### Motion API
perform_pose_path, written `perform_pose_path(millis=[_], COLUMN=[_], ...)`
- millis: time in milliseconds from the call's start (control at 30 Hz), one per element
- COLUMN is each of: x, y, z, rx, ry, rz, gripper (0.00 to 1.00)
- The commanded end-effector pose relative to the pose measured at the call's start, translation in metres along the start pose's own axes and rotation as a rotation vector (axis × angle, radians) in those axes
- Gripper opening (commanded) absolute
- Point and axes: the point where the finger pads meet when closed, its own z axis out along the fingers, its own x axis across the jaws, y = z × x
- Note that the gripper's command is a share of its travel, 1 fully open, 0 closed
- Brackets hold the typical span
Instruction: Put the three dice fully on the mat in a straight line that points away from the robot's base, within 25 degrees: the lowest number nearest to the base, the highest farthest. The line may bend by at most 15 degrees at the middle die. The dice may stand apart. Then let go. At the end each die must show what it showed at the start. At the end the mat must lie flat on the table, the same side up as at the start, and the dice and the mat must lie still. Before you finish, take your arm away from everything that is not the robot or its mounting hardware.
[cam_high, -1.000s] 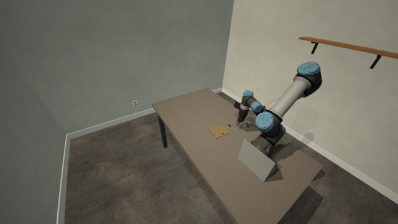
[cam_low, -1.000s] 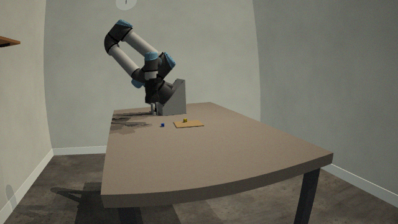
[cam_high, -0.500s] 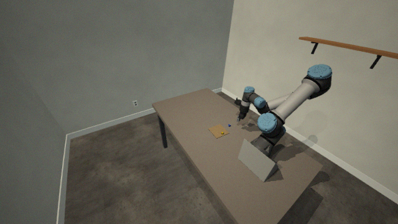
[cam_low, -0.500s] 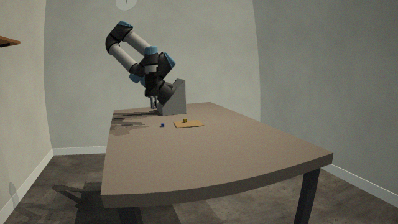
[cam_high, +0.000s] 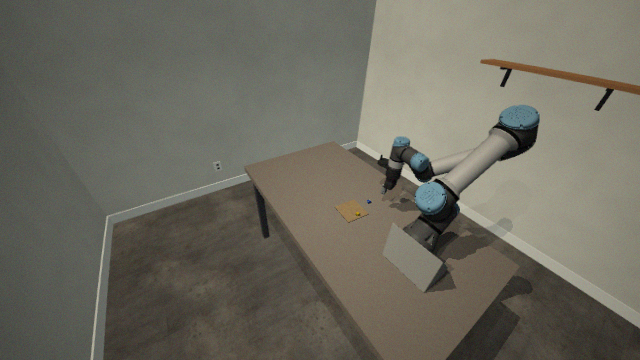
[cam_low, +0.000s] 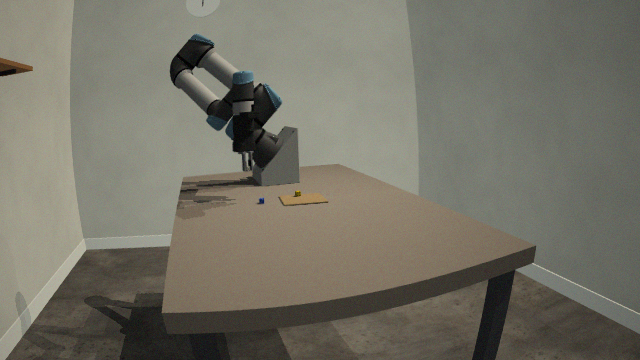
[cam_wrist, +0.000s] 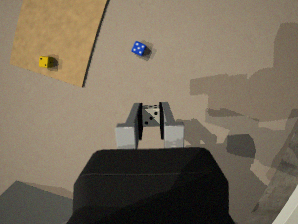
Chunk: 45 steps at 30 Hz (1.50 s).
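We're looking at the brown table (cam_low: 350, 250): the tan mat (cam_low: 303, 199) is lying flat toward its far end, the blue die (cam_low: 261, 200) is sitting just left of it, apart.
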Motion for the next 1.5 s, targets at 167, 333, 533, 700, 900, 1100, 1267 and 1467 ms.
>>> perform_pose_path(millis=[167,333,533,700,900,1100,1267,1467], x=[0.000,-0.001,-0.012,-0.026,-0.070,-0.118,-0.135,-0.146], y=[0.000,-0.001,-0.016,-0.031,-0.067,-0.094,-0.101,-0.105], z=[0.000,-0.001,-0.002,-0.002,-0.004,-0.004,-0.004,-0.004], rx=[0.000,0.000,0.003,0.004,0.004,0.001,0.000,0.000], ry=[0.000,0.000,-0.006,-0.010,-0.014,-0.007,-0.003,0.001], rz=[0.000,0.001,0.025,0.051,0.116,0.178,0.197,0.211], gripper=[0.34,0.34,0.34,0.34,0.34,0.34,0.34,0.34])
